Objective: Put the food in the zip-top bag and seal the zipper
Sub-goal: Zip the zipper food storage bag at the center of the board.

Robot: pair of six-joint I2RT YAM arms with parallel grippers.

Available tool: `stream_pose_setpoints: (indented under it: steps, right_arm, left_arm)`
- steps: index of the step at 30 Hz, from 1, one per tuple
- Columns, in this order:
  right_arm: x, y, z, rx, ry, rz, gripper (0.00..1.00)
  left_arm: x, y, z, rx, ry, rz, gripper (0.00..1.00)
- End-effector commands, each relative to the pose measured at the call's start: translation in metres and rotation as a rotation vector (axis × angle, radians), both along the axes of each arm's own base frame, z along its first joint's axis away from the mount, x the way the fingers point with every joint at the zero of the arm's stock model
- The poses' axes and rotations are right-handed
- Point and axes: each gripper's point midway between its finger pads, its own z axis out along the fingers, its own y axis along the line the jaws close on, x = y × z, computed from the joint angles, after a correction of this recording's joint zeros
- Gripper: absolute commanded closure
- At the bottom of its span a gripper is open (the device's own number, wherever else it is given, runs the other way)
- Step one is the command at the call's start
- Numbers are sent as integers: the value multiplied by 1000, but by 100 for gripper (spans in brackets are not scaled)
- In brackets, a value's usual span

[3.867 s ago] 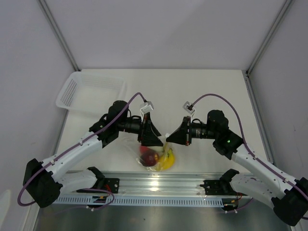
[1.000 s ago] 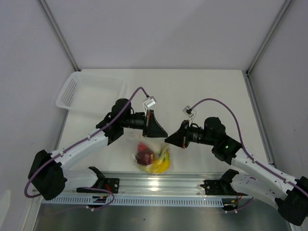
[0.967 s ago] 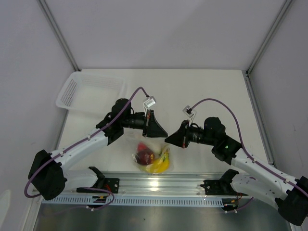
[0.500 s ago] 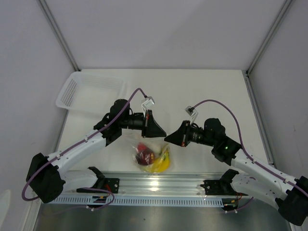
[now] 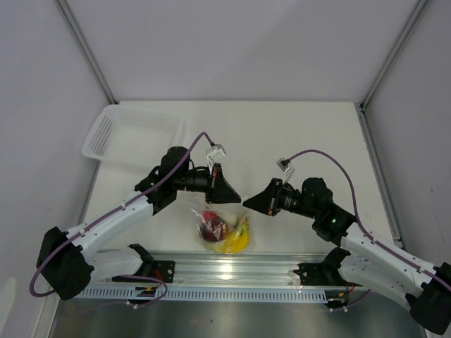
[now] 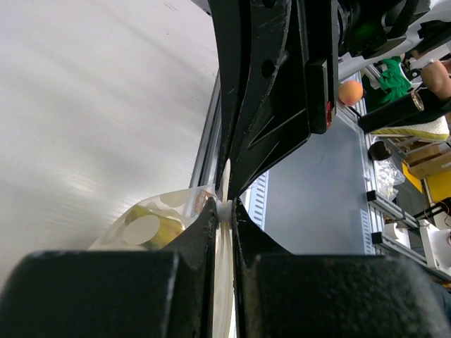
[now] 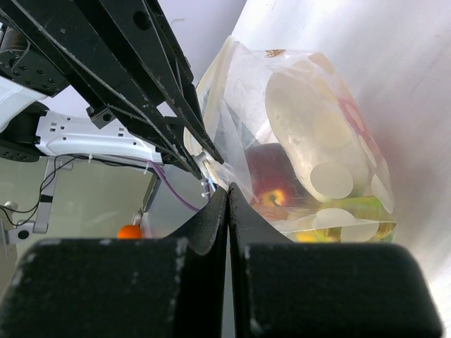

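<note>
**Food's all bagged, just the seal left by the look of it**

Loading looks done to me. The zip-top bag (image 5: 224, 231) sits at about 6 o'clock on the table (image 5: 296, 141), close to the near edge. Through the plastic I can make out the banana bunch (image 5: 239, 241), the red apple (image 7: 271, 179), the dark round fruit (image 5: 211, 229) and the white radish (image 7: 303, 120). No loose food is lying outside it, and the white mesh basket (image 5: 130, 134) up at 10 o'clock has nothing I can see in it.

What's left is the zipper (image 7: 213, 74). I can't tell from these views how much of it is pressed shut, so I'd call the seal unfinished.

Hands: both meet tip to tip just at 12 o'clock of the bag. The left gripper (image 6: 225, 211) is nipped down on the pale zipper strip, with only the strip's thickness between its fingers (image 6: 204, 232). The right gripper (image 7: 227, 193) comes in from the opposite side, pressed fully together on the same top edge, bag film pinched right at its tips.

The bag seems to hang from that edge, but whether its bottom rests on the table I can't say
</note>
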Motion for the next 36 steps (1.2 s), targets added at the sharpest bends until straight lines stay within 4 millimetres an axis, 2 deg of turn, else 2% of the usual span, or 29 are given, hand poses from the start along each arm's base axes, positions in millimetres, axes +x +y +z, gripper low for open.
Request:
stream_pose_setpoints:
  steps: [1,9,12,14,15,16,18,19,21,23,30,36]
  right_arm:
    - [7,-4,21,51,-69,-41,100]
    - [1,-7,25,-4,-137,15,100]
    - [-9,-1,29,-37,-181,122,100]
    - [-19,0,20,-97,-162,197,99]
    - [-16,3,23,-127,-203,222,96]
    - [-18,1,15,-172,-183,243,88]
    - [-15,3,16,-219,-223,280,82]
    - [-16,1,10,-252,-206,293,78]
    - [-15,2,14,-263,-237,326,75]
    - [-14,5,9,-276,-222,356,72]
    - [-17,11,3,-264,-185,468,73]
    - [-7,9,6,-270,-200,464,78]
  left_arm:
    - [-4,8,2,7,-21,-4,100]
    - [-7,14,0,19,-3,-16,99]
    - [-8,14,-1,22,9,-21,99]
    - [-9,12,-2,19,19,-33,99]
    - [-9,12,-1,15,21,-35,99]
    - [-9,11,0,8,19,-41,99]
    - [-10,11,1,2,30,-49,100]
    - [-11,11,2,0,32,-52,99]
    - [-11,11,3,-2,32,-55,99]
    - [-13,11,4,-6,29,-60,99]
    - [-14,11,7,-9,25,-67,99]
    - [-15,11,6,-10,30,-74,99]
